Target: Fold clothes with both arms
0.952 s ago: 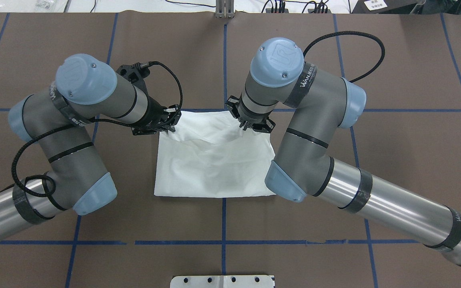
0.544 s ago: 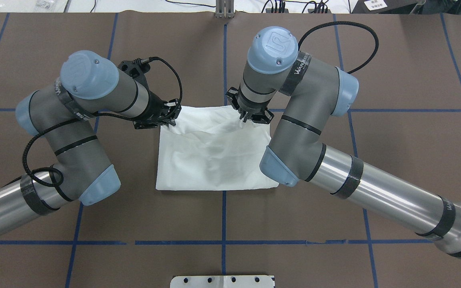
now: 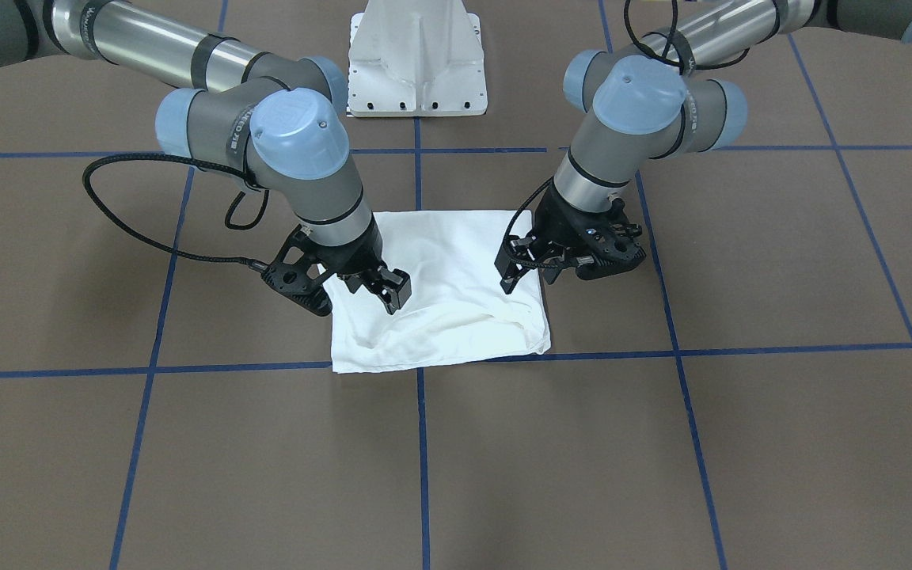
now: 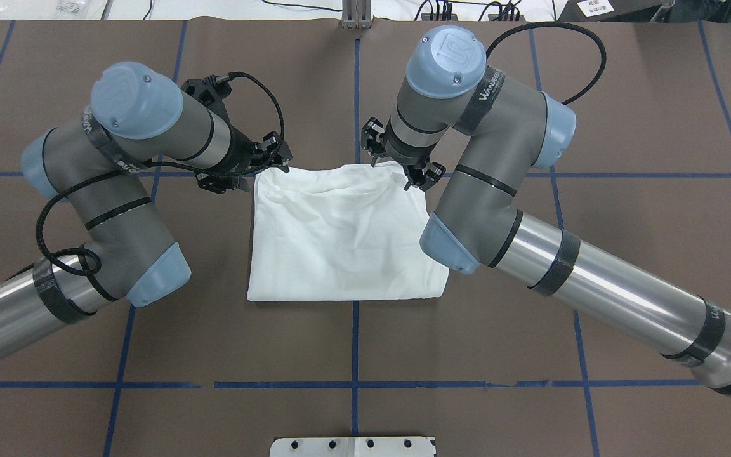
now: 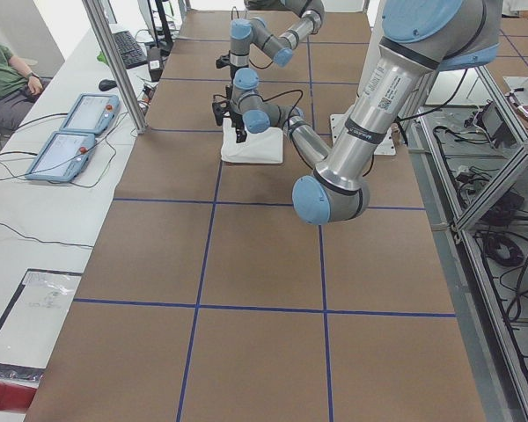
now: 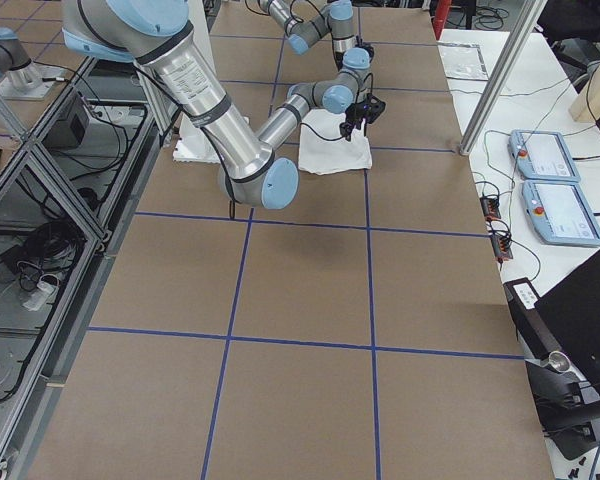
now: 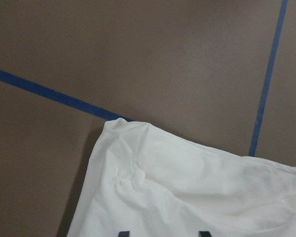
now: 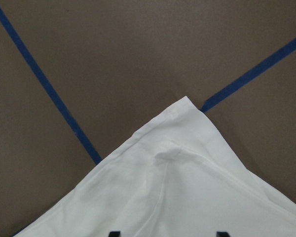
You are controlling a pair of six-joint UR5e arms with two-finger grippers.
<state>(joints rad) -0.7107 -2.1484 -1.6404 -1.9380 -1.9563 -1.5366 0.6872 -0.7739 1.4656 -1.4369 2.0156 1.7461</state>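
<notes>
Left gripper (image 3: 508, 275) hangs over the far left corner of the white shirt (image 4: 340, 241). Its two fingers are spread apart and hold nothing. In the left wrist view, the two dark fingertips (image 7: 122, 233) peek in at the bottom edge, with loose white cloth between them. Right gripper (image 3: 391, 294) hangs over the far right corner of the shirt. It is spread wide too and grips nothing, and its fingertips (image 8: 114, 233) show the same way in the right wrist view. Neither gripper touches the cloth.

The shirt is folded into a neat block and lies flat in the middle of the brown desk (image 4: 530, 317), between the two arms. A soft bump of cloth runs along its far side. Its far edge lies right on a blue tape line (image 4: 657, 174). Another blue line (image 4: 355, 355) runs out from under its near edge. The white robot base (image 3: 416, 55) stands on the near side of the shirt, well apart from it.
</notes>
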